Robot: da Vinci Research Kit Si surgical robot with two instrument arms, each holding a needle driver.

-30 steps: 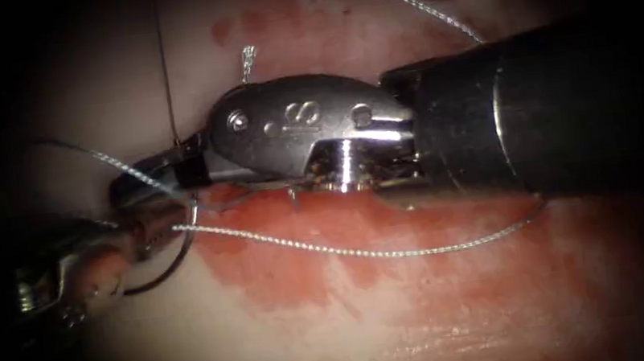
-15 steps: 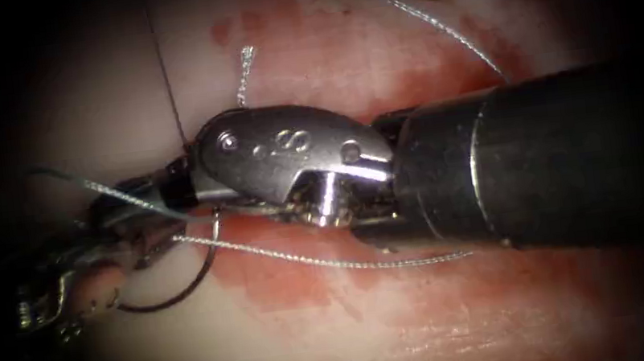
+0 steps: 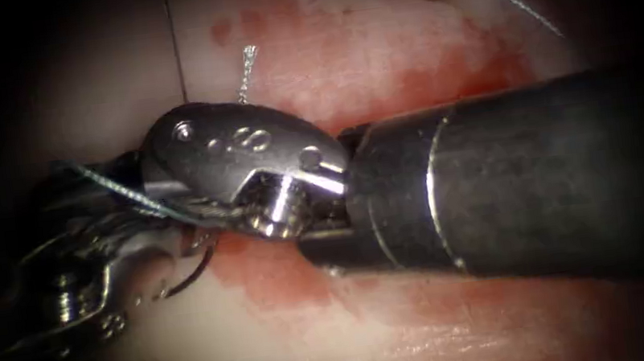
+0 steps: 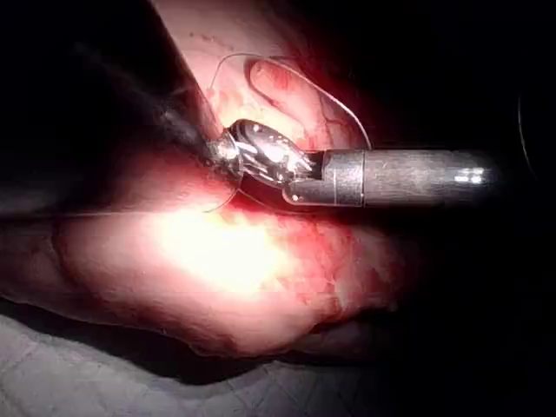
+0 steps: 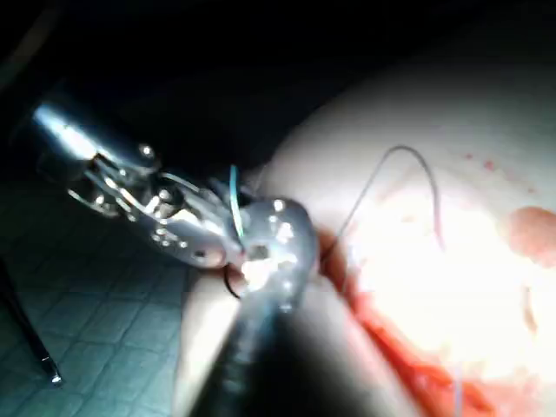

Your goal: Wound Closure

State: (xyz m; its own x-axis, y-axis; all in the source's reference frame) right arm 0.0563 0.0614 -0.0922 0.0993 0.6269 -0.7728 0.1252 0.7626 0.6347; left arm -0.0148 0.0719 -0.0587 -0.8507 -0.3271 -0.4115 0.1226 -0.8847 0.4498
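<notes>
Two tools are in the endoscope view: the right arm's tool (image 3: 137,189), entering from the right on one dark shaft, and the left arm's tool (image 3: 175,242) at the left edge, their tips meeting at one spot. There is one curved needle (image 3: 191,275), one dark arc below the tips, and one piece of tissue (image 3: 371,45) bearing one cut with red fluid (image 3: 276,279) along it. One thread (image 3: 116,188) crosses the tips, and one short cut end of thread (image 3: 246,69) stands above the right tool.
</notes>
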